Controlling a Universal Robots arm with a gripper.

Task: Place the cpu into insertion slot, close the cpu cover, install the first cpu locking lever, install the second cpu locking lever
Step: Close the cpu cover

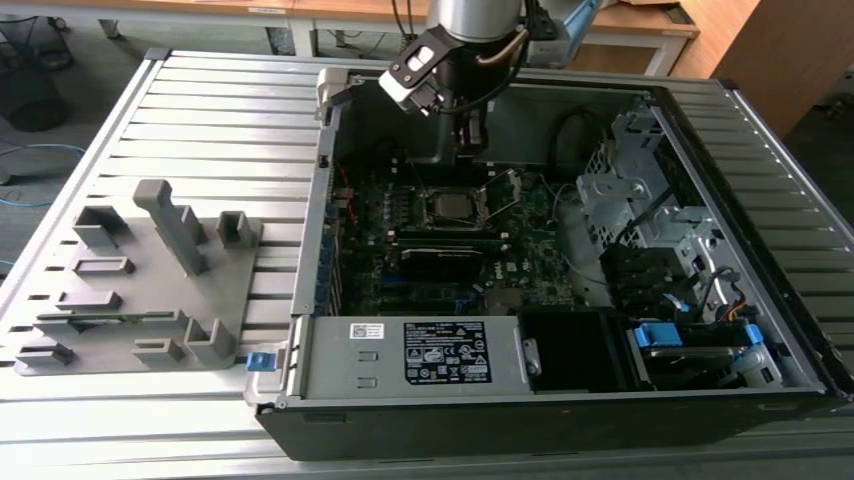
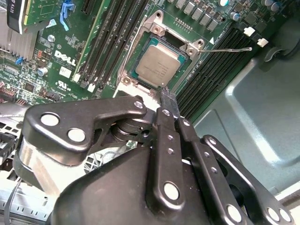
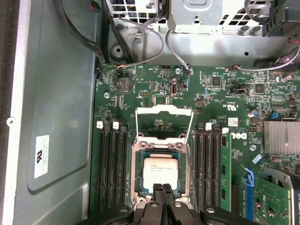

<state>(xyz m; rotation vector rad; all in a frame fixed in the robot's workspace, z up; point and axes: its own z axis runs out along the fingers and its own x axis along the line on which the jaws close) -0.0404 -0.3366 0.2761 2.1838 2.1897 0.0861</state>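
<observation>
Fingers (image 3: 160,190) are pressed together along their length with nothing held between them, forming a single narrow tip. That tip is just beside the far edge of the insertion slot (image 3: 138,164); whether it touches the metal rim cannot be determined. The cpu (image 3: 159,169) lies flat and square inside the insertion slot with its pale metal face up, so the placing step appears complete. The cpu cover (image 3: 164,110) is hinged up and back on the right side of the slot, leaving its window clear of the chip and the socket fully exposed. In the second wrist view a locking lever (image 2: 229,48) stands out sideways from the socket over the memory slots (image 2: 213,70), released rather than latched. This is consistent with the cover being free to swing. Judged from this arrangement, the closed, empty fingers are set up as a pushing tool, not for a grasp. The circuit board (image 3: 154,89) is mounted in the floor of an open computer case (image 1: 320,200), which rests on the slatted tabletop (image 1: 200,120), so the arm reaches the socket from above.
</observation>
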